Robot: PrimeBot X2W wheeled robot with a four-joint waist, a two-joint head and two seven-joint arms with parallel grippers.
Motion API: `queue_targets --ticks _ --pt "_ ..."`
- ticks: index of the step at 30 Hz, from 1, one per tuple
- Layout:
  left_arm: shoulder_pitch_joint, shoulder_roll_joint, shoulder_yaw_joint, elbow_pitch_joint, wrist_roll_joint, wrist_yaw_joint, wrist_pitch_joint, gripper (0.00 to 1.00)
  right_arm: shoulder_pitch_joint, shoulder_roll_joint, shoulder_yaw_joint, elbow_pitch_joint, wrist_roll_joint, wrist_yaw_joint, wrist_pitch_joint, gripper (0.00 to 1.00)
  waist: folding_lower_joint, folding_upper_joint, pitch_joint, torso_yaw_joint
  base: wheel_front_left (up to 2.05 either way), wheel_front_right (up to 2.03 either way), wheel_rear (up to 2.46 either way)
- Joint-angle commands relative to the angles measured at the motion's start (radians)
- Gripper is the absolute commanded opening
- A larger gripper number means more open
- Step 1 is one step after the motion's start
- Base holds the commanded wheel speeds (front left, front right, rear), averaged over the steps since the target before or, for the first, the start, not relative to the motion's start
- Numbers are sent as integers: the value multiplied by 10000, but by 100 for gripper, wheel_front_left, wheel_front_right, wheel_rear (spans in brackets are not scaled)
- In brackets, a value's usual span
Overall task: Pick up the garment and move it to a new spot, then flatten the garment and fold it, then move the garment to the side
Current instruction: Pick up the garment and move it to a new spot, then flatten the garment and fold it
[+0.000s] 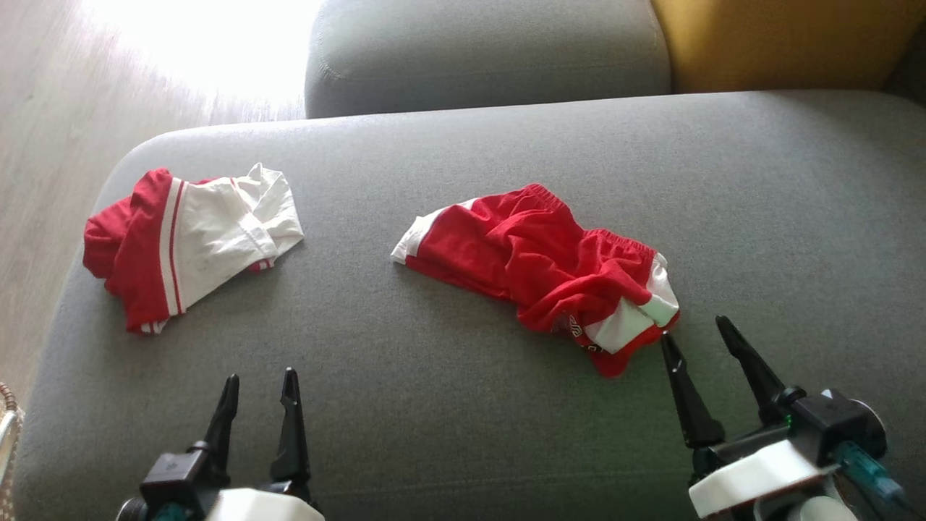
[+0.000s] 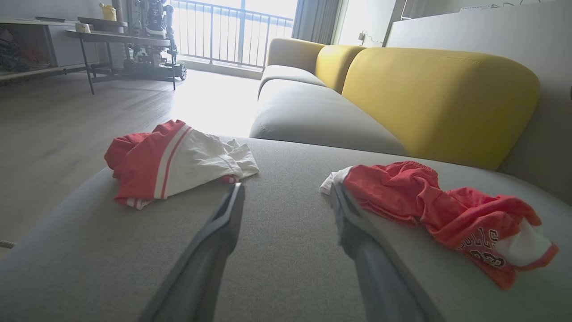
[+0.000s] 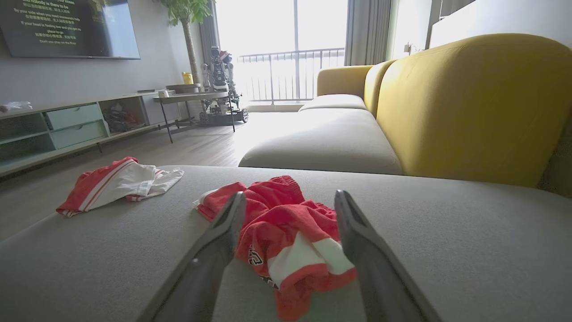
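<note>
Seating: a grey sofa (image 1: 506,145) with two adjoining seat cushions and mustard-yellow backrests (image 3: 469,107). Floor (image 2: 67,116): pale wood planking, washed out by glare near the tall window (image 3: 277,27). A balcony railing (image 3: 286,76) lies beyond the glass, with a grey curtain (image 3: 368,31) beside it. Side wall: a dark screen (image 3: 67,27) above a low cabinet (image 3: 67,125). A thin-legged side table (image 3: 192,96) and a leafy plant (image 3: 185,13) stand near the window.

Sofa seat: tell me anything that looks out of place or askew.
Both garments lie crumpled, not flat: the red shorts bunched with a hem folded over, the red-and-white garment heaped near the left edge of the sofa seat. Nothing spilled or damaged.
</note>
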Motion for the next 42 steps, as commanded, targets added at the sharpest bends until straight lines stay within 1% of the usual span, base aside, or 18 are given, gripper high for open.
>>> queue_targets --ticks 1,21,24,27,30,31,34,36,38,42 --pt "-441 -66 310 -374 80 1 -53 100 -425 -104 197 -295 -63 -2 -63 100 1 0 -3 -36 0 0 0" --pt "-548 -68 82 -368 325 79 -53 100 -486 -104 110 -375 -24 -2 -63 100 1 0 50 -139 0 0 0" --pt "-641 -68 -3 -447 132 31 -53 100 -496 -104 96 -397 42 -2 -63 100 1 0 90 -159 0 0 0" --pt "-1035 -68 -199 -366 -36 -175 -53 100 -560 -104 93 -437 141 -2 -63 100 1 0 242 -278 0 0 0" --pt "-1798 -68 -473 -169 -85 -426 -53 100 -682 -104 57 -538 173 -2 -63 100 1 0 515 -539 0 0 0" --pt "-1798 -68 -473 -169 -85 -426 -53 100 -682 -104 57 -538 173 -2 -63 100 1 0 515 -539 0 0 0" --pt "-2743 -68 -766 268 -41 -724 -53 100 -854 -104 17 -714 197 -2 -63 100 1 0 879 -956 0 0 0" --pt "-3509 -68 -1031 810 95 -1052 -53 100 -1036 -104 -30 -823 207 -2 -63 100 1 0 1214 -1279 0 0 0" --pt "-4450 -49 -1279 1305 363 -1316 -53 100 -1259 -104 -119 -926 235 -2 -63 100 1 0 1571 -1619 0 0 0" --pt "-6335 -38 -1851 2275 817 -1688 -53 100 -1700 -104 -204 -1092 378 -2 -63 100 1 0 2307 -2358 0 0 0"
